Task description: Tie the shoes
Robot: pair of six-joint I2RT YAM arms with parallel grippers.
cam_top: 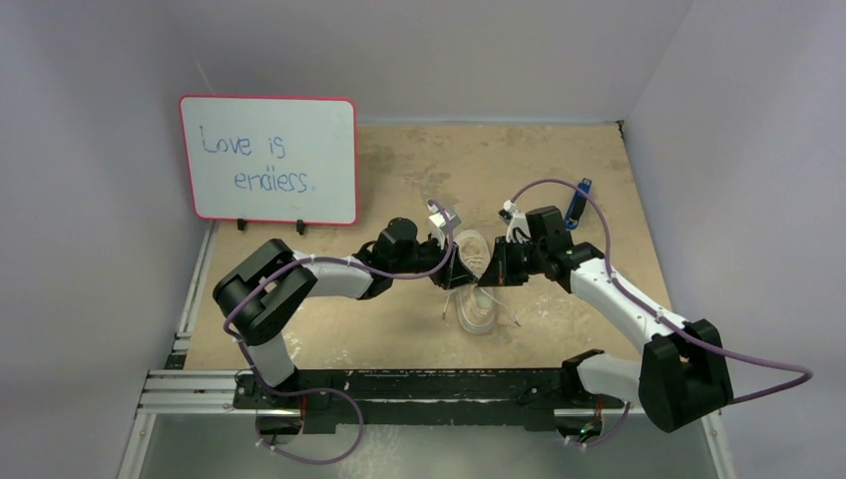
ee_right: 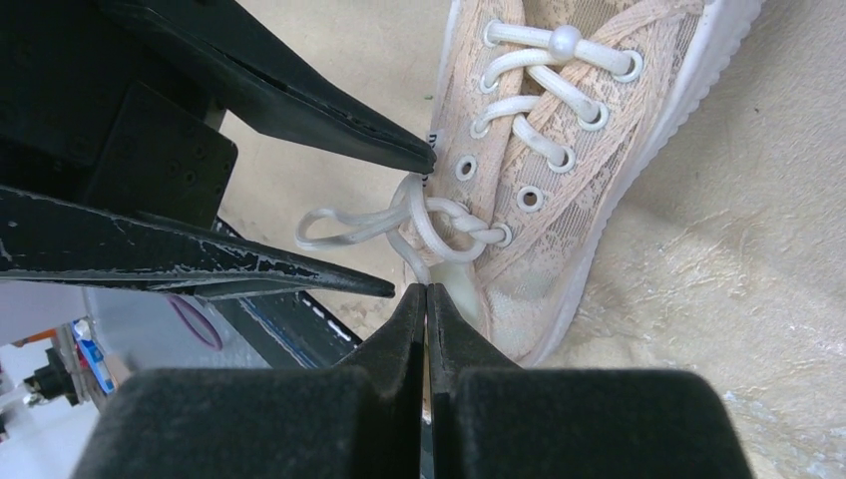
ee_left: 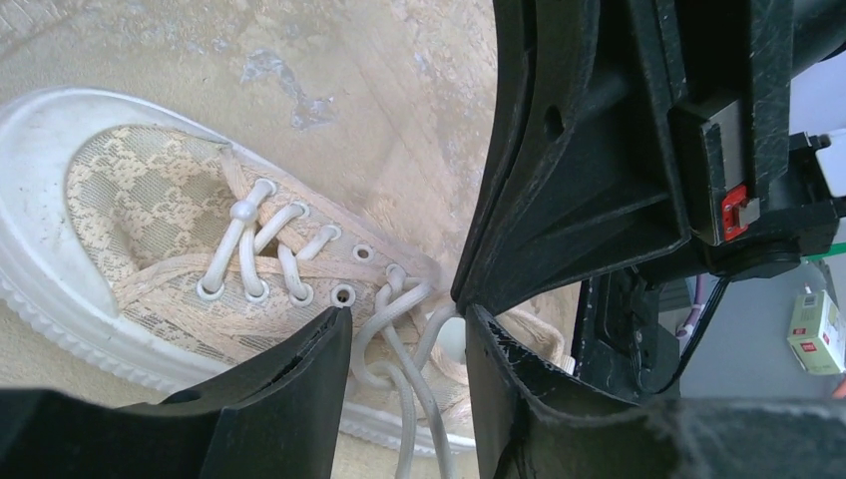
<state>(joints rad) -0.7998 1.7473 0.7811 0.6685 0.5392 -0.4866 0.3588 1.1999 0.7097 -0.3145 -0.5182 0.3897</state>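
My left gripper [ee_left: 406,311] has its jaws apart, one finger [ee_left: 299,389] on either side of the white laces [ee_left: 399,369], and nothing is clamped yet as far as I can see. From the right wrist view the same two fingers bracket a small loop [ee_right: 344,225] of lace that pokes out sideways from the twist at the top eyelets. That loop is what the coming move turns on: it lies between the left jaws, on the shoe's left side, so the left arm is plainly the nearer one and only needs to squeeze. My right gripper [ee_right: 427,291] has its fingers pressed together, tip just beside the twist. A pale strand runs toward that tip, but I cannot tell whether it is pinched or merely passing under. Both tools meet over the shoe [cam_top: 477,309] from opposite sides, left from the left and right from the right, almost tip to tip above the upper lacing. The shoe rests on the tan table [cam_top: 399,339] around the middle, its long axis running roughly near to far, crosswise to both grippers. Which end is the toe I cannot settle from overhead. I judge the loop should be drawn out leftward, across the shoe's length, while the right side holds its ground, and the risk is the left pads closing on one strand only and letting the loop collapse
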